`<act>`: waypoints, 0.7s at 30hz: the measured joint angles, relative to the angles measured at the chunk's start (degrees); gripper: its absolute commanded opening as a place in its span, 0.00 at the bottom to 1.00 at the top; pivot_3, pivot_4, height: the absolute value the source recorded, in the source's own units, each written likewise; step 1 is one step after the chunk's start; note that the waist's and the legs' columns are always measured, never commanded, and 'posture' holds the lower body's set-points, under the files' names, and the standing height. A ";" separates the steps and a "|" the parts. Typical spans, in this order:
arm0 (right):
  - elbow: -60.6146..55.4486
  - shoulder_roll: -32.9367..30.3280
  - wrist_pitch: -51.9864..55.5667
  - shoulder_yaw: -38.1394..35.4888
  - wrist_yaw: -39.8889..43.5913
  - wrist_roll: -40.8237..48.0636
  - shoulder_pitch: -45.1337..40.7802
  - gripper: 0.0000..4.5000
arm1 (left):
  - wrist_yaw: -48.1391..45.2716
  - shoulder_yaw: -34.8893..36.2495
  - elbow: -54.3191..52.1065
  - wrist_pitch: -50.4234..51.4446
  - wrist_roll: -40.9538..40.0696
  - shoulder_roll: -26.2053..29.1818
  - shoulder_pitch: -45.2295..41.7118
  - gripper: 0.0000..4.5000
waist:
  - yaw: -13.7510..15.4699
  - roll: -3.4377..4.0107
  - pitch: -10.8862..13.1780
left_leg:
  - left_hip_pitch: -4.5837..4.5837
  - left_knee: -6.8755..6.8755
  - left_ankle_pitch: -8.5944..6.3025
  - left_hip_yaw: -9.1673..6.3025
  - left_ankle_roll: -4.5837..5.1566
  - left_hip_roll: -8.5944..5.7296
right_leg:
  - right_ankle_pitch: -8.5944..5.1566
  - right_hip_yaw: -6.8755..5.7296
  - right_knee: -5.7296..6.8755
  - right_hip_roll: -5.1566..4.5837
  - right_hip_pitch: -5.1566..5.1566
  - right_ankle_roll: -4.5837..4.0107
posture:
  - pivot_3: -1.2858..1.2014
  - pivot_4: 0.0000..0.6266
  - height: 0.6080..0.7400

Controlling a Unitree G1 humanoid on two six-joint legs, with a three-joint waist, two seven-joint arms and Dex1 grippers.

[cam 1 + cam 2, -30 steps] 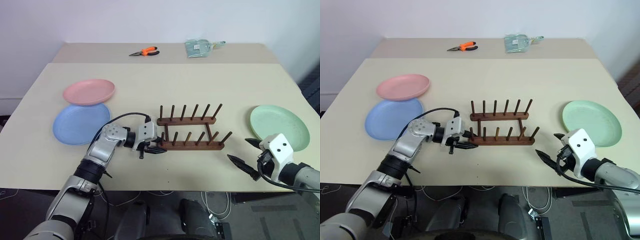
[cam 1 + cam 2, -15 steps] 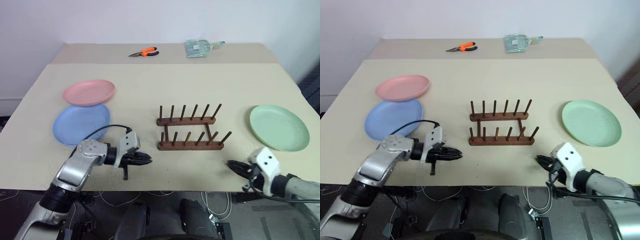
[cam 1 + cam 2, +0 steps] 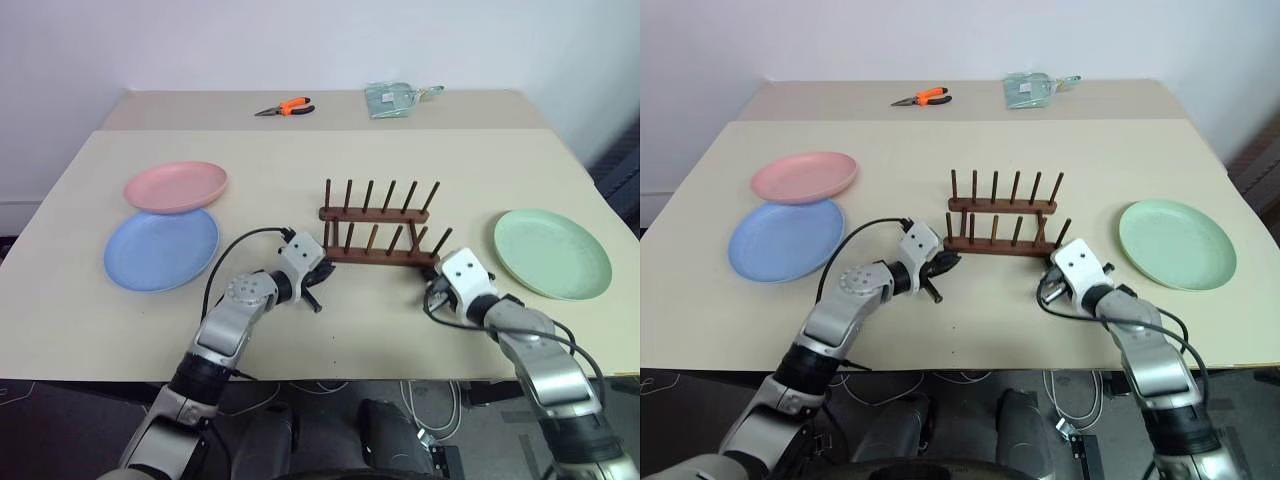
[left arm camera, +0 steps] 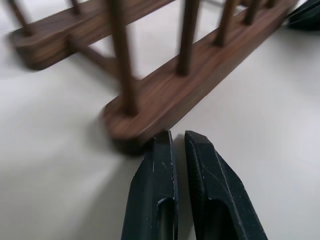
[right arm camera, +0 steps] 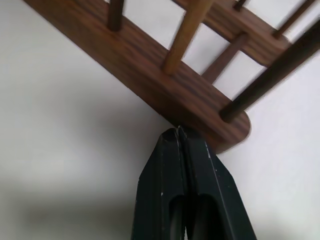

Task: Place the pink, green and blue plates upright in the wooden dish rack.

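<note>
The wooden dish rack [image 3: 378,236] stands mid-table with no plate in it. My left gripper [image 3: 322,268] is shut, its tips against the left end of the rack's near rail [image 4: 165,100]. At the right end of that rail [image 5: 200,100], my right gripper [image 3: 432,284] is shut as well and touches the wood. The pink plate [image 3: 176,186] lies flat at the far left, and its rim overlaps the blue plate [image 3: 161,249] just in front of it. On the right the green plate [image 3: 552,253] lies flat.
Orange-handled pliers [image 3: 286,106] and a clear packet [image 3: 393,97] lie on the far table section, behind a seam. A cable [image 3: 240,245] loops from my left wrist. The table's front edge runs just behind both forearms.
Both grippers drew back, then came forward to the rack's near rail, and are now closed. The rack now sits farther from me than before. The plates have not moved.
</note>
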 measured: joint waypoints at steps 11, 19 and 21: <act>-7.91 -3.58 -0.26 -0.11 9.53 4.99 1.63 0.88 | 2.31 17.62 -2.97 4.86 -9.93 5.44 -0.55 0.72 | -1.19 0.01 0.11 | -0.15 -0.17 0.05 -0.15 -0.07 0.03 | 0.04 -0.05 0.05 0.05 -0.23 0.00 | 0.52 0.24 1.00; -14.50 -3.51 0.37 2.24 12.86 7.04 -3.85 0.99 | 39.73 45.95 -4.38 8.80 -13.24 -2.22 -17.18 0.93 | -1.26 -0.11 0.07 | -0.10 -0.21 0.06 -0.17 -0.11 -0.03 | -0.01 -0.07 -0.06 -0.01 -0.14 0.12 | 0.52 0.24 1.00; -13.29 -3.51 -0.49 3.20 13.52 6.78 -4.91 0.99 | 46.92 50.68 -5.45 10.38 -14.76 -4.95 -17.29 0.93 | -1.11 -0.14 0.08 | -0.11 -0.23 0.07 -0.19 -0.13 -0.04 | 0.07 -0.09 -0.03 0.00 -0.16 0.00 | 0.52 0.24 1.00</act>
